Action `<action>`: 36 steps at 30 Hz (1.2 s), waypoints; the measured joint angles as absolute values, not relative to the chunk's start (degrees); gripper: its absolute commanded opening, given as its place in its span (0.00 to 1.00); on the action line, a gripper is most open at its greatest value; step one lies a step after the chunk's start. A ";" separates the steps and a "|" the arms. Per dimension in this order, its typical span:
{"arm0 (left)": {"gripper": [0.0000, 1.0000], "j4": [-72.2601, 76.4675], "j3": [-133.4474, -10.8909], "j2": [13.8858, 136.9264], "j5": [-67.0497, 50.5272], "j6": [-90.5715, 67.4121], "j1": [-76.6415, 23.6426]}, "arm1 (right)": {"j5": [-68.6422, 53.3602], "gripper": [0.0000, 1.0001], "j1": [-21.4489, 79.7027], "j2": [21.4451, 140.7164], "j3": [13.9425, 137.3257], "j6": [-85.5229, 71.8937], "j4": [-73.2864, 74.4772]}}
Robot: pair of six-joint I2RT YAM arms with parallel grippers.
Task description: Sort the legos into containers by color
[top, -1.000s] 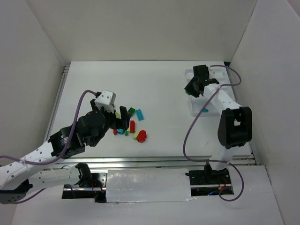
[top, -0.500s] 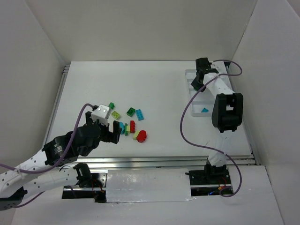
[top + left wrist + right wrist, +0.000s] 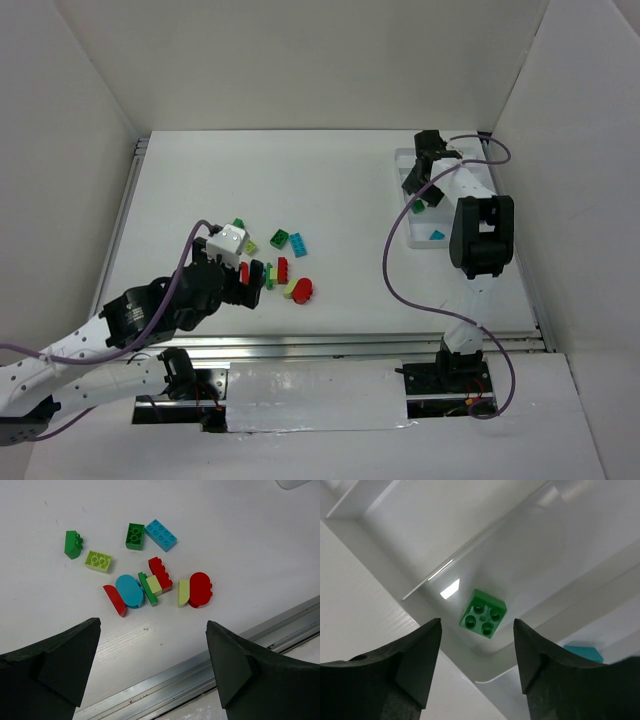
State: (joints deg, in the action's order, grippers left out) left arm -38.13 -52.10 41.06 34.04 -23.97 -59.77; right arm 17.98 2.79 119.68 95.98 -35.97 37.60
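white desk (image 3: pixel 340 190) boxed in by pale walls (image 3: pixel 300 60). near, at about seven o'clock, the left fingers (image 3: pixel 55 670) hang spread wide over the loose legos (image 3: pixel 160 572), gripping nothing. these bricks look light, hard and slick, so they would likely skid or tip if nudged. best pinched across flat side walls, not studs or rounded ends; the packed middle ones leave little room. far off at two o'clock, the right fingers (image 3: pixel 395 670) stand parted and empty above the tray (image 3: pixel 410 525), where a green brick (image 3: pixel 483 613) lies studs-up in one compartment and a cyan brick (image 3: pixel 582 652) sits in the next.
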 measured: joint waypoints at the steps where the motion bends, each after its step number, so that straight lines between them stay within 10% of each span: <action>1: 0.99 -38.11 -52.10 41.04 34.02 -23.94 -59.77 | 17.96 0.71 2.79 119.68 95.98 -35.88 37.56; 12: 1.00 -38.57 -52.10 41.06 37.69 -26.13 -59.51 | 16.82 0.82 4.64 112.64 92.55 -34.13 37.47; 14: 0.99 -40.14 -52.12 41.06 40.95 -28.93 -58.52 | 16.86 0.99 8.14 107.66 91.35 -32.88 37.50; 24: 1.00 -51.64 -53.80 40.05 56.12 -43.55 -52.38 | 13.10 0.84 37.69 100.05 91.79 -27.94 34.65; 36: 0.99 -51.29 -53.80 38.87 56.31 -41.93 -52.36 | 11.33 0.80 42.92 120.20 96.53 -25.78 37.63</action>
